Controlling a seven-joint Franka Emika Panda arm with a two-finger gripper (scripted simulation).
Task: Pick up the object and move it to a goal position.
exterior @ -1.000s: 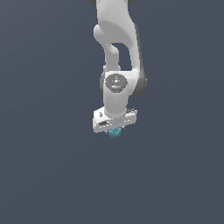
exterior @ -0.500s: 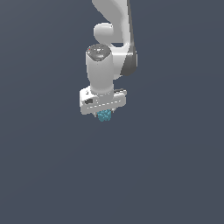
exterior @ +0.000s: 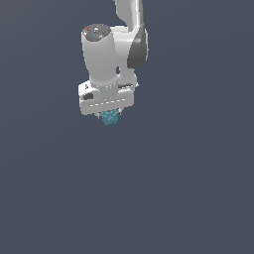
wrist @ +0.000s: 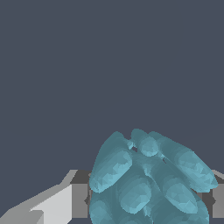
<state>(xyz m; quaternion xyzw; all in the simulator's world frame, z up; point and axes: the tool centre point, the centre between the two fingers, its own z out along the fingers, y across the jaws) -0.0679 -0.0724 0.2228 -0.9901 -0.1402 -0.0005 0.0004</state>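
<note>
Teal ball (exterior: 109, 117), bumpy like a berry cluster, pinched in the gripper (exterior: 109, 116) and tucked right under the white hand. Only the lower part showing in the exterior view, poking out below the hand's wide bar. Much smaller than the hand above it. Set in the upper half of that view, a little toward the exterior view's left of centre. Nothing but flat dark grey-blue around and beneath; no surface to be made out, so height above anything cannot be told.

From the wrist view, ball (wrist: 148, 179) filling the lower middle: a clump of long, rounded teal lobes fanning outward, glossy on their tops. Pale grey finger (wrist: 52, 203) pressed against one flank, a darker pad strip just beside the lobes; a sliver of the other finger (wrist: 217, 197) at the opposite flank, mostly cut off by the frame edge. Clamped from both sides, then, jaws closed onto the ball with the cluster spanning the gap between them.

Above the hand, the arm (exterior: 106, 54): thick white cylinder standing nearly upright, capped by a grey disc with tiny coloured marks, then a dark-sided joint behind it and a further white link running up out of frame.
</note>
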